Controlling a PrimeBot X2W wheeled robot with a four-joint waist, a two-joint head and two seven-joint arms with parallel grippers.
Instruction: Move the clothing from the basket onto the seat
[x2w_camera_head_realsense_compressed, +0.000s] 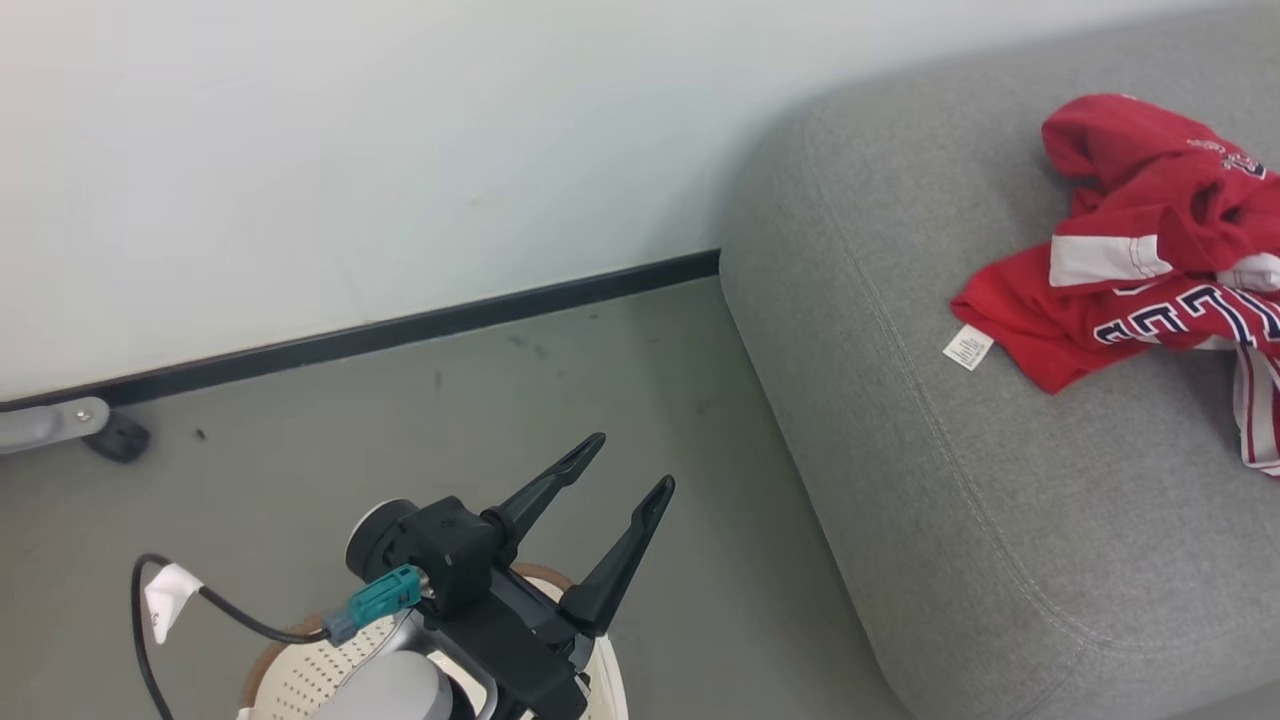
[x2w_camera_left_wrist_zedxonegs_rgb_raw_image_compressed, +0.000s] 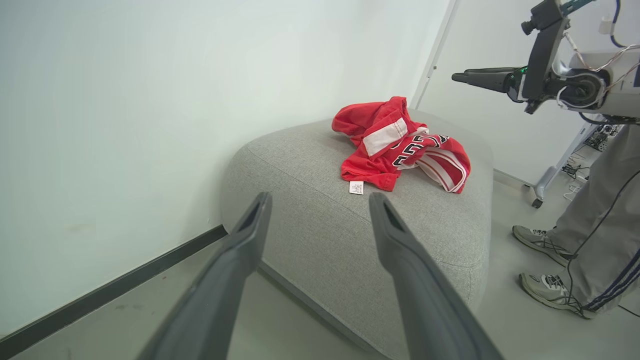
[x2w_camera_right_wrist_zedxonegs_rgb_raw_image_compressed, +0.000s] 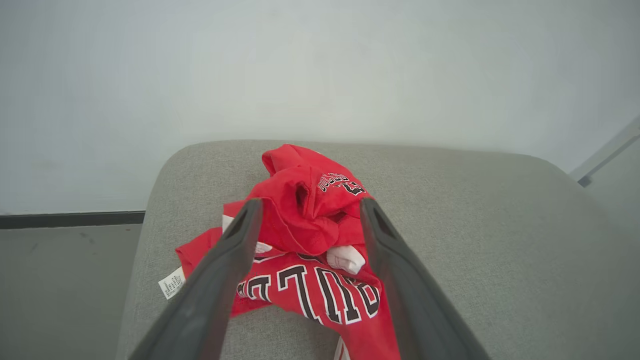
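clothing (x2w_camera_head_realsense_compressed: 1150, 190) cut by head view's right edge, basket (x2w_camera_head_realsense_compressed: 300, 685) mostly hidden under the left arm (x2w_camera_head_realsense_compressed: 400, 690), label tag (x2w_camera_head_realsense_compressed: 967, 347) print unreadable

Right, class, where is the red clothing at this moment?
The clothing lies heaped on the seat, at the right of the head view. Its white tag sticks out on the side towards the seat's left edge.

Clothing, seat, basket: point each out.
clothing (x2w_camera_head_realsense_compressed: 1130, 190), head view, red fabric of the upper fold.
seat (x2w_camera_head_realsense_compressed: 1000, 520), head view, bare grey top.
basket (x2w_camera_head_realsense_compressed: 300, 680), head view, perforated cream wall.
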